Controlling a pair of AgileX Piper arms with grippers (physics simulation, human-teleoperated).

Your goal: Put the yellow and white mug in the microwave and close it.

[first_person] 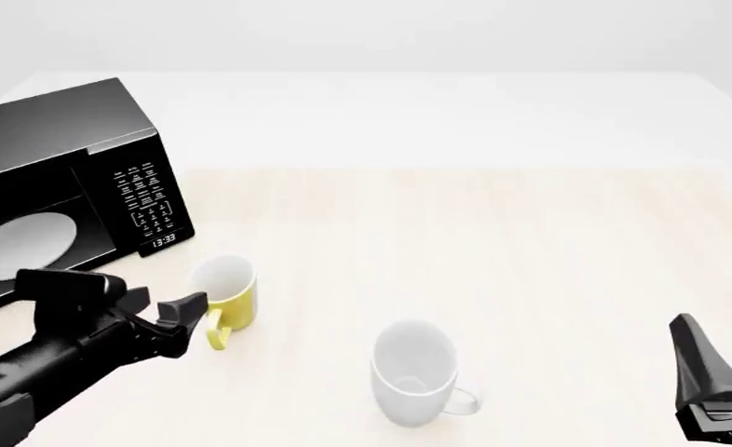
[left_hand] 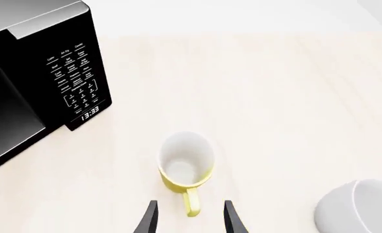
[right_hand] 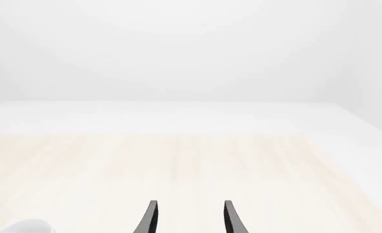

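The yellow and white mug [first_person: 227, 291] stands upright on the table just in front of the microwave [first_person: 56, 140], its loop handle turned toward my left gripper [first_person: 183, 322]. In the left wrist view the mug [left_hand: 185, 162] sits right ahead of the left gripper [left_hand: 191, 216]; the jaws are open, and the handle reaches in between the fingertips without touching them. The microwave's cavity shows its white turntable plate [first_person: 19, 244]; its keypad [left_hand: 78, 80] faces the mug. My right gripper [first_person: 726, 352] hangs open and empty at the near right [right_hand: 191, 217].
A larger all-white mug [first_person: 413, 374] stands upright near the table's front middle, right of the yellow one, and shows in the left wrist view [left_hand: 359, 206] and at the edge of the right wrist view [right_hand: 24, 226]. Pale wooden tabletop [first_person: 528, 242] stretches to the right.
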